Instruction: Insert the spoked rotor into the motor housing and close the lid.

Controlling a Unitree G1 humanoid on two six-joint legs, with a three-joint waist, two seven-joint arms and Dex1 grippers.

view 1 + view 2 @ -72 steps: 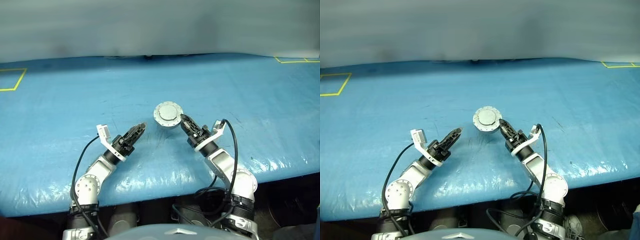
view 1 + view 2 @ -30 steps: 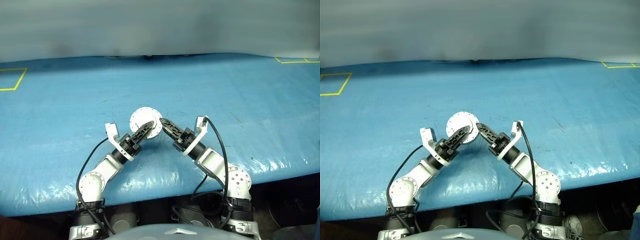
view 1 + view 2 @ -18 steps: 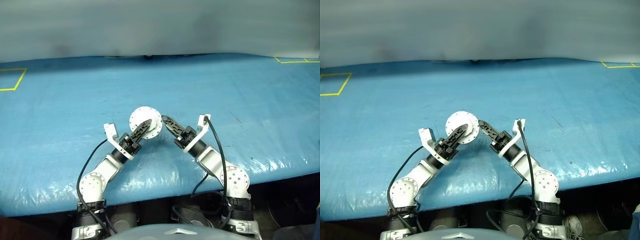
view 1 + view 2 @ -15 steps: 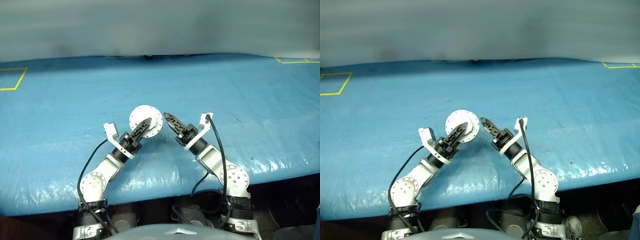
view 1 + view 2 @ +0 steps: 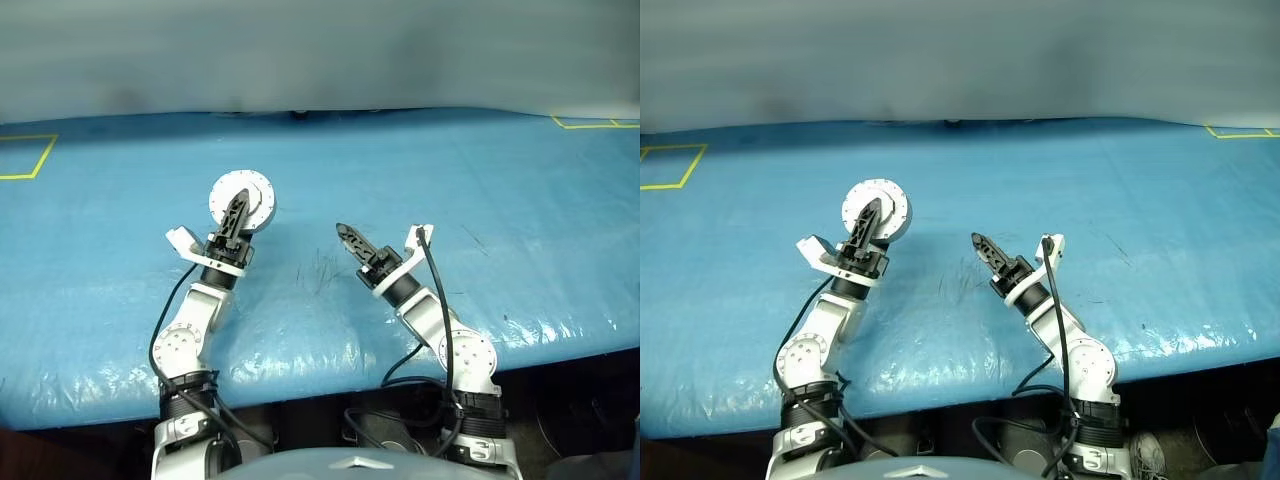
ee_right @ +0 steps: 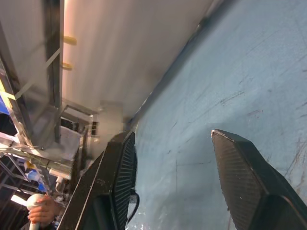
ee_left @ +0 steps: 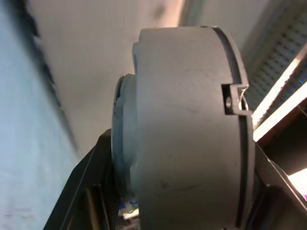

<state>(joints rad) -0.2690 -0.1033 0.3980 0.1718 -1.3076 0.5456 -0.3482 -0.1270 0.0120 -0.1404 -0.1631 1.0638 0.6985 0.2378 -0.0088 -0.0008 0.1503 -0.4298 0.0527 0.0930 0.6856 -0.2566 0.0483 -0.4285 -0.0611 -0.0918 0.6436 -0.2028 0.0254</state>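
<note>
The left tool (image 5: pixel 236 212) gripped the closed motor (image 5: pixel 241 199) edge-on above the blue surface (image 5: pixel 520 200), the right tool (image 5: pixel 352 241) open and empty; a loose hold risked dropping it.

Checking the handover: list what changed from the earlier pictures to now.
The right claw let go of the closed housing and now hangs empty and open. The left claw took it and carried it up and to the left. The blue table is unchanged.

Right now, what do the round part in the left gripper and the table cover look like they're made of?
The round part in the left gripper looks like matte silver-grey metal, probably cast aluminium: dull, faintly scuffed wall. The table cover looks like glossy blue plastic sheeting: wrinkles and shiny glints near its front edge.
</note>
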